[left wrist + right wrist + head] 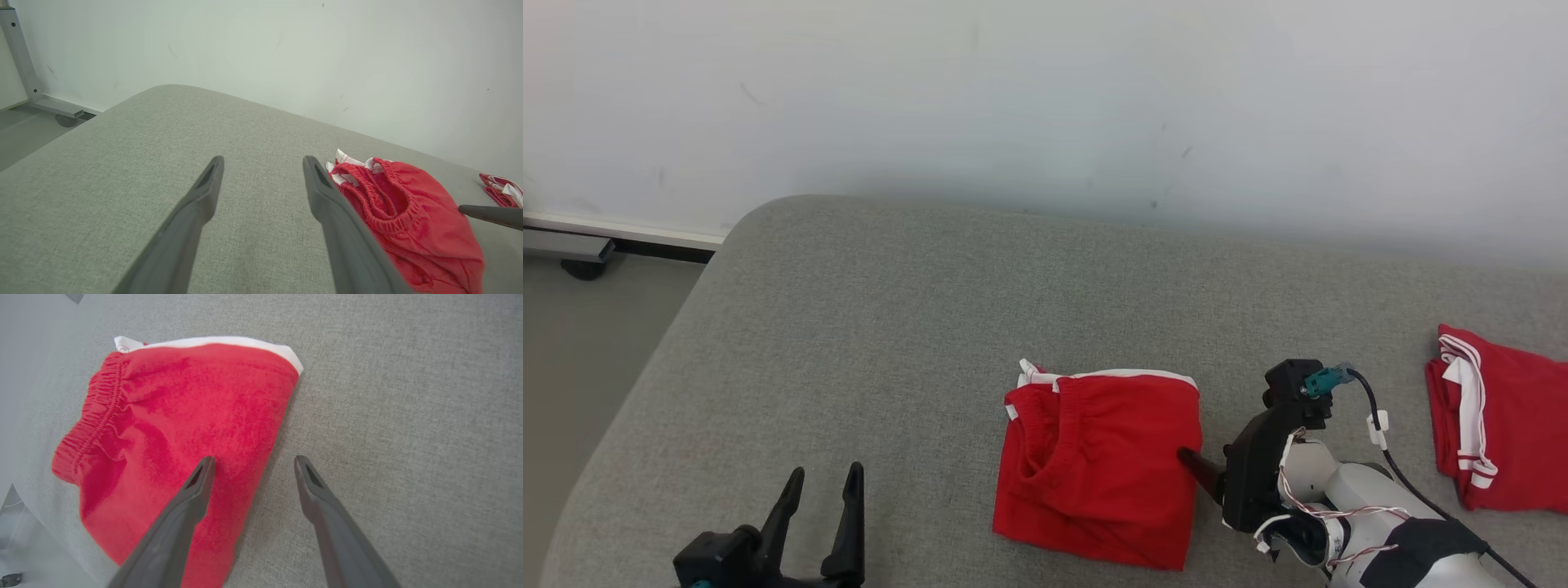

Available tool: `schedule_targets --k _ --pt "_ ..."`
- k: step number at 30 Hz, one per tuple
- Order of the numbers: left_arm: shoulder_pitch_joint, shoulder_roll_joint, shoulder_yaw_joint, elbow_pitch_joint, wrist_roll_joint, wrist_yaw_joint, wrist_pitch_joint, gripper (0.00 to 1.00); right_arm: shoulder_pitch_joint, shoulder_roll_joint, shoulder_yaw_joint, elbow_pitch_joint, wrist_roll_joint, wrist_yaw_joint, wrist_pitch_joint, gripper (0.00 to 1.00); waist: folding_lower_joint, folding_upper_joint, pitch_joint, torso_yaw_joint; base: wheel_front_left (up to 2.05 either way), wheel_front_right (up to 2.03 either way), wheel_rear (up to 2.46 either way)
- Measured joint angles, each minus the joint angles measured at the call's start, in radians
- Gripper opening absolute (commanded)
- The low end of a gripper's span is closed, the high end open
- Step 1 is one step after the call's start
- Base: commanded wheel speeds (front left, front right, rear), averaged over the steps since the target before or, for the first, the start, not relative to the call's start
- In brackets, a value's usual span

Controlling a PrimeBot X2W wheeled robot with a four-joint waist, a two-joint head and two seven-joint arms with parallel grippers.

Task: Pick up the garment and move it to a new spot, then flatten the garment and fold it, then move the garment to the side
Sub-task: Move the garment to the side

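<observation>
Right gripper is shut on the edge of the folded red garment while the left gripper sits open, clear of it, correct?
Not quite. The right gripper is open, not shut: the right wrist view shows its fingers spread at the edge of the folded red garment, one over it and one over the grey surface. The left gripper does sit open, clear of it.

Two red garments (1098,469) (1503,425), two end effectors (825,470) (255,459), one grey upholstered surface (890,327).

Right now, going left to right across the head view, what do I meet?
Black two-fingered left hand, folded red fabric shorts with white trim, black right hand, second red fabric garment with white stripes.
</observation>
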Motion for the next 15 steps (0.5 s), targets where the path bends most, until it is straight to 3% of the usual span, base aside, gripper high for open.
schedule_targets --k 15 --pt "-0.031 -0.023 -0.017 0.015 0.003 -0.017 0.0 1.0 -0.049 0.054 0.0 0.123 0.024 -0.035 0.109 1.0 0.0 0.0 0.028 0.042 0.0 0.0 0.0"
